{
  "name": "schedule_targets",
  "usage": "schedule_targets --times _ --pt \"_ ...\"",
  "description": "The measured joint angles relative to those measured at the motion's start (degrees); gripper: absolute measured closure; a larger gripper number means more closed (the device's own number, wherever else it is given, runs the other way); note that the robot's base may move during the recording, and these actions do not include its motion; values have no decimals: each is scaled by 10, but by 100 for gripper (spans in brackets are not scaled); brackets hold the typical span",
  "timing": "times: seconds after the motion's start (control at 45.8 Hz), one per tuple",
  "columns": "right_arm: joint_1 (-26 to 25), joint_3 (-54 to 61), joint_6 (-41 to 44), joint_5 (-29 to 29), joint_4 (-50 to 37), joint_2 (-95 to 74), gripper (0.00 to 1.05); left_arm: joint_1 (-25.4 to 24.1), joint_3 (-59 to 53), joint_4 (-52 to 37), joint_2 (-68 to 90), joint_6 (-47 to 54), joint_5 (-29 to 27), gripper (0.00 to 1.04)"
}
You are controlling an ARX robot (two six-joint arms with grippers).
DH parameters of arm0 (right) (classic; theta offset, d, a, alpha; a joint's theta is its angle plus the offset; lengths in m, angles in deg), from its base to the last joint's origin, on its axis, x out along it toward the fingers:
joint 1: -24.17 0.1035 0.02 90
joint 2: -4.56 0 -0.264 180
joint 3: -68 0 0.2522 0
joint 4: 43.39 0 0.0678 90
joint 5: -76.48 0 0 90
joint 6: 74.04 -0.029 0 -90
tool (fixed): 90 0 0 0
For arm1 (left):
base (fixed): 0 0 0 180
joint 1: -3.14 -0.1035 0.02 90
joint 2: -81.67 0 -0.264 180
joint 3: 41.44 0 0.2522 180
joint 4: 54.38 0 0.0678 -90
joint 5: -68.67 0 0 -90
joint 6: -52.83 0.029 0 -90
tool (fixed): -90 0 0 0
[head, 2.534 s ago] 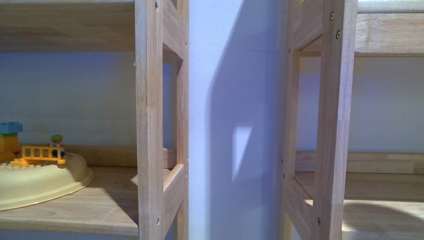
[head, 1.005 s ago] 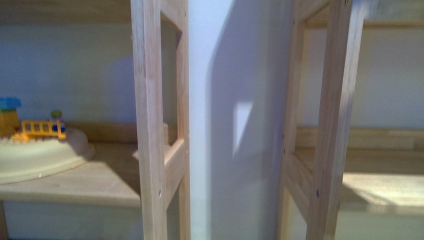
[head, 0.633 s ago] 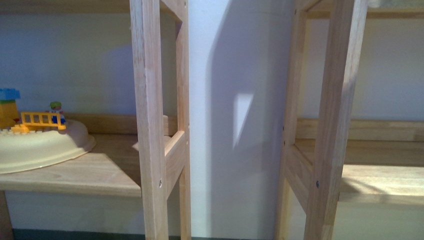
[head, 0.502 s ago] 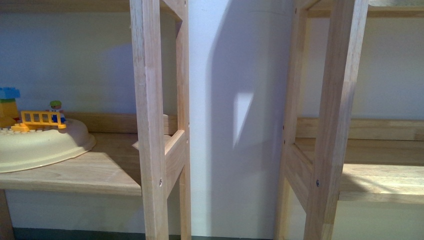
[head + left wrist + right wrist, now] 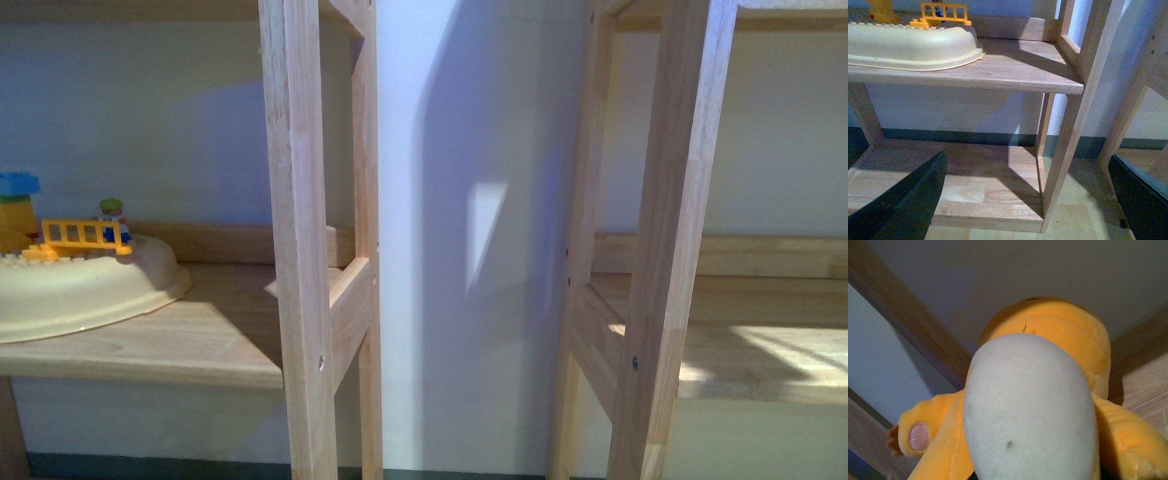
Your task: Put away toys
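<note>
The step in hand looks like the carry to the shelf. The plush [image 5: 1030,405] fills the right wrist view, close to a wooden rail and the wall, but the right gripper's jaws are hidden behind it, so whether they clamp it cannot be told. The left gripper [image 5: 1027,159] hangs wide open and empty. Next, the toy probably has to clear the upright post [image 5: 665,240] to reach the right shelf board [image 5: 760,350], bare where seen — the left shelf [image 5: 200,350] is partly taken by the cream base [image 5: 80,290].
</note>
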State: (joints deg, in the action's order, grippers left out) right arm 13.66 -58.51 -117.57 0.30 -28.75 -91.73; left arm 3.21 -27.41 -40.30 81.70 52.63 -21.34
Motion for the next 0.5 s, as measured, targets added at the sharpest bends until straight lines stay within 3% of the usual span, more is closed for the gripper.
schedule_targets --times 0.502 --pt "57 -71 39 -1 46 -46 96 0 0 0 0 0 0 6"
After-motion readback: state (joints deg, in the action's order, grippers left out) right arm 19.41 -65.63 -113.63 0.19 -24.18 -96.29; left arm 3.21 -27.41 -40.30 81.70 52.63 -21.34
